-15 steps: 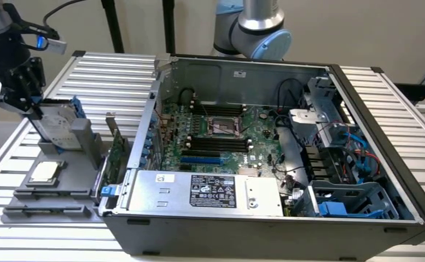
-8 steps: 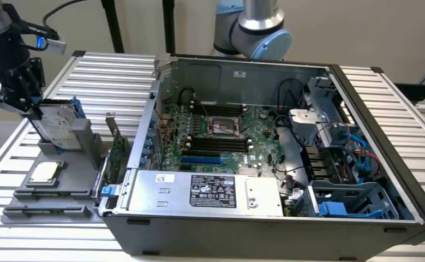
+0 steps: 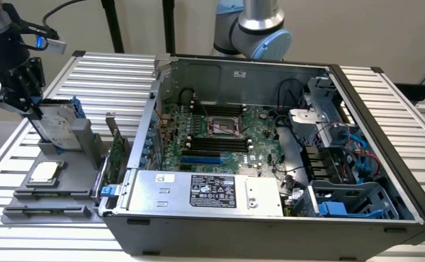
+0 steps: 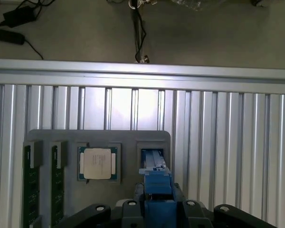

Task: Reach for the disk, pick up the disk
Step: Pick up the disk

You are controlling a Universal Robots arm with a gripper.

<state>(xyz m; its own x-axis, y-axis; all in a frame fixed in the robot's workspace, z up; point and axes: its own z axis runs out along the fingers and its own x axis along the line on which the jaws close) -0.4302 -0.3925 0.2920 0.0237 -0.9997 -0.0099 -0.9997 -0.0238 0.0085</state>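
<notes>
The disk (image 3: pixel 58 126) is a silver-grey hard drive with bright blue rails. It stands on edge, slightly tilted, over the upright slot of a grey holder (image 3: pixel 52 197) at the exterior view's left. My gripper (image 3: pixel 40 111) comes down from above and is shut on the disk's upper part, with black fingers on both faces. In the wrist view the disk (image 4: pixel 156 184) appears edge-on as a blue rail between the gripper's black body parts, with the holder's slot (image 4: pixel 152 156) just beyond it.
A small square silver chip (image 3: pixel 45 172) (image 4: pixel 98 163) lies in the holder beside the slot, and two memory sticks (image 4: pixel 31 185) sit farther along. An open computer case (image 3: pixel 270 153) with a silver power supply (image 3: pixel 205 191) stands close by on the ribbed aluminium table (image 4: pixel 228 142).
</notes>
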